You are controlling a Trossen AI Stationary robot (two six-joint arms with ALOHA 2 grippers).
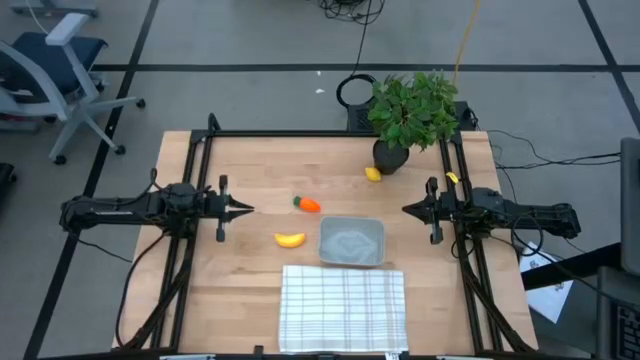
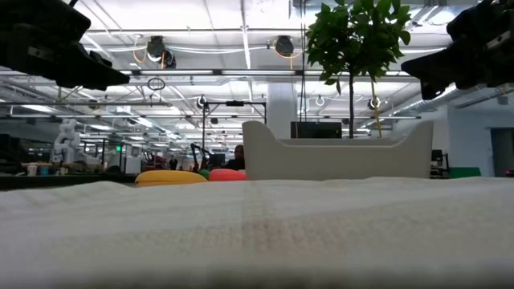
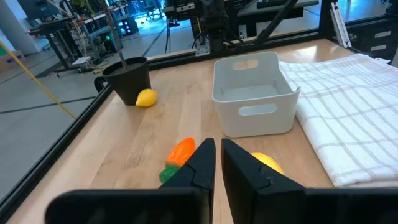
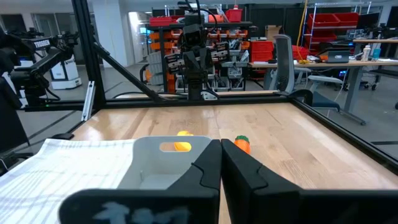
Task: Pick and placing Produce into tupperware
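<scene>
Wooden desk at mid-session: I see my left tool closed and empty at the left, my right tool shut and empty at the right, both well apart from the produce. Between them lie the carrot and banana, just left of the empty tupperware. The lemon sits beside the plant pot.

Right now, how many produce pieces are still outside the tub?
3. Carrot left of the tub and farther back, banana beside its left side, lemon by the plant pot. Tub looks empty.
</scene>
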